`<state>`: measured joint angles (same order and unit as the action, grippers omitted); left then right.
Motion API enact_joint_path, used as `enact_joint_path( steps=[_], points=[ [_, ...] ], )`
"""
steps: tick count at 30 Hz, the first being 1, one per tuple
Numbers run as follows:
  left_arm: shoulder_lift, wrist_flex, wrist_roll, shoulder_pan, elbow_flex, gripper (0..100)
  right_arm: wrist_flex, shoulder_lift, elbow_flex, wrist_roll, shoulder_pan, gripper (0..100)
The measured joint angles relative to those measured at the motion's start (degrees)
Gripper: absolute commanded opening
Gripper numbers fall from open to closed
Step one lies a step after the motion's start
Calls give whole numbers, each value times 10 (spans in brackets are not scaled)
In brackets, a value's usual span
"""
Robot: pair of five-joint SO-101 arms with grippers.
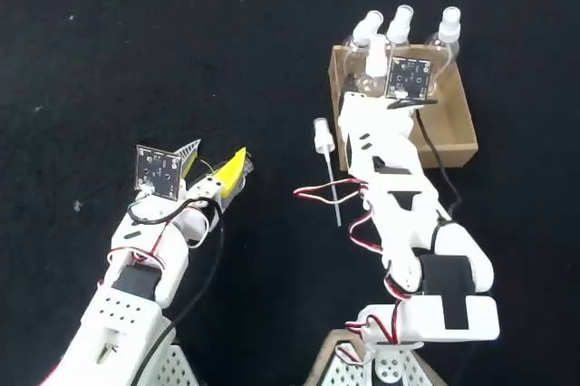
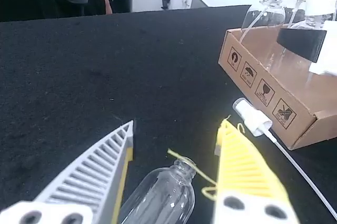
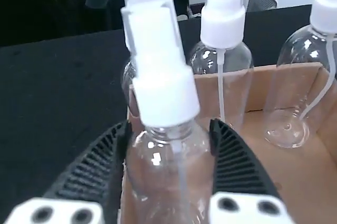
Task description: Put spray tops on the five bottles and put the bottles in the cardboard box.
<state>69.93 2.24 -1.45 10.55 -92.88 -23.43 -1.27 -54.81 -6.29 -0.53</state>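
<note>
A clear bottle [image 2: 158, 197] with a bare neck lies below the grey and yellow fingers [image 2: 242, 166] of my left gripper [image 2: 176, 125], which is open at the table's lower left [image 1: 217, 152]. A loose spray top [image 1: 323, 137] with a long tube lies on the cloth just left of the cardboard box [image 1: 453, 123]; it also shows beside the box [image 2: 250, 118]. My right gripper [image 3: 168, 125] is partly open around a capped bottle [image 3: 163, 171] at the box's near left corner [image 1: 374, 60]. Three capped bottles [image 1: 399, 22] stand along the box's far wall.
A black cloth covers the table [image 1: 136, 60], with open room across its left and far side. The right arm's white links [image 1: 399, 196] stretch from the front edge up to the box. Red and white cables [image 1: 317, 194] loop beside that arm.
</note>
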Motion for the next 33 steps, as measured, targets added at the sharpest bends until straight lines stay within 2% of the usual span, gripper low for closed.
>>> enact_joint_path(
  steps=[6,12,33],
  points=[
    [0,0,0,0,0,245,0,0,0,0,0,176],
    [0,0,0,0,0,245,0,0,-4,16,0,270],
    [0,0,0,0,0,245,0,-63,-67,21,2,266]
  ],
)
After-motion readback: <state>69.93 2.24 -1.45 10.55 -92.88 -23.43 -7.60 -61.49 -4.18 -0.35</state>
